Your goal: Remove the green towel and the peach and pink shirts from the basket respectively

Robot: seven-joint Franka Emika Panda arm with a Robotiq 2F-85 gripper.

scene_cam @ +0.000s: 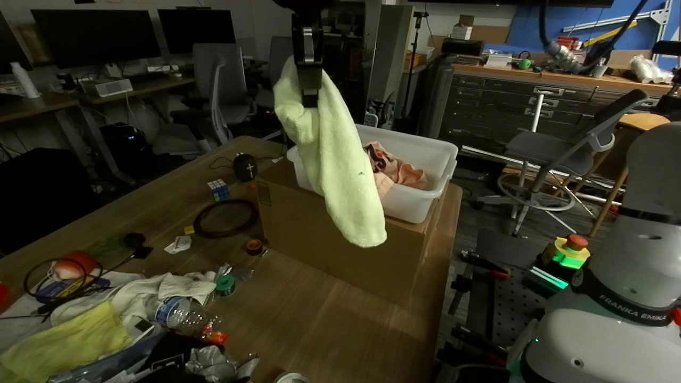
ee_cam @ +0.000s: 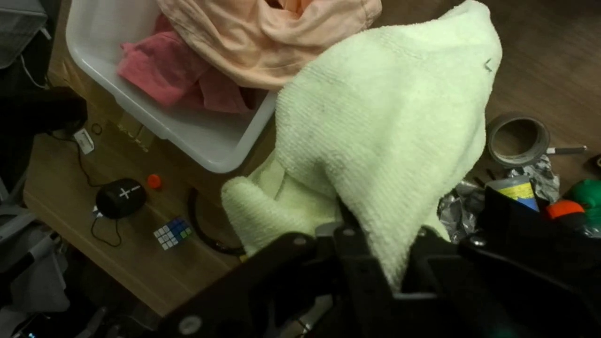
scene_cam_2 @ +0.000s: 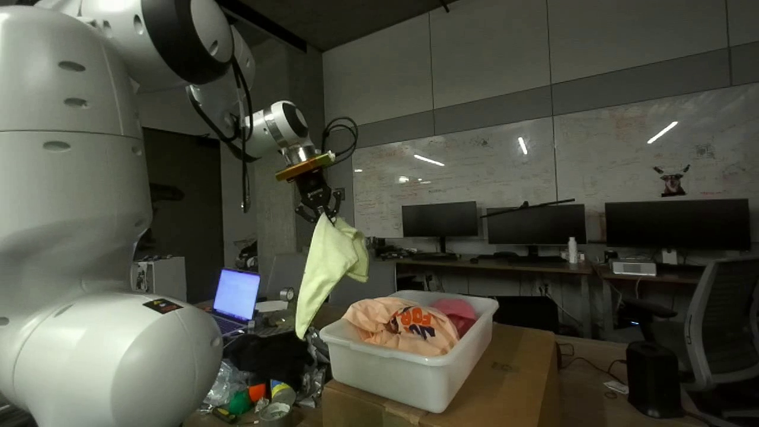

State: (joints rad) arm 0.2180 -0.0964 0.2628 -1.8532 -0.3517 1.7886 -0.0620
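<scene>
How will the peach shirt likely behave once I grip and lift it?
The peach shirt is probably floppy: it lies in soft, loose folds. It may drag the pink shirt along, since it partly covers that one in the wrist view. Once up, it would likely droop, as the hanging towel does.

Green towel (ee_cam: 389, 108) is matt cloth, properly fuzzy with fine ribbing in the wrist view. Peach shirt (ee_cam: 267, 47) and pink shirt (ee_cam: 164, 70) look like smoother matt fabric. The basket (scene_cam_2: 385, 375) is smooth plastic with a slight sheen. Cardboard box (scene_cam: 330, 239) is dead matt, worktop (scene_cam: 319, 319) looks like low-gloss wood grain. Robot arm (scene_cam_2: 65, 207) is smooth, semi-gloss; whiteboard (scene_cam_2: 462, 184) is super shiny, light streaks and all.
</scene>
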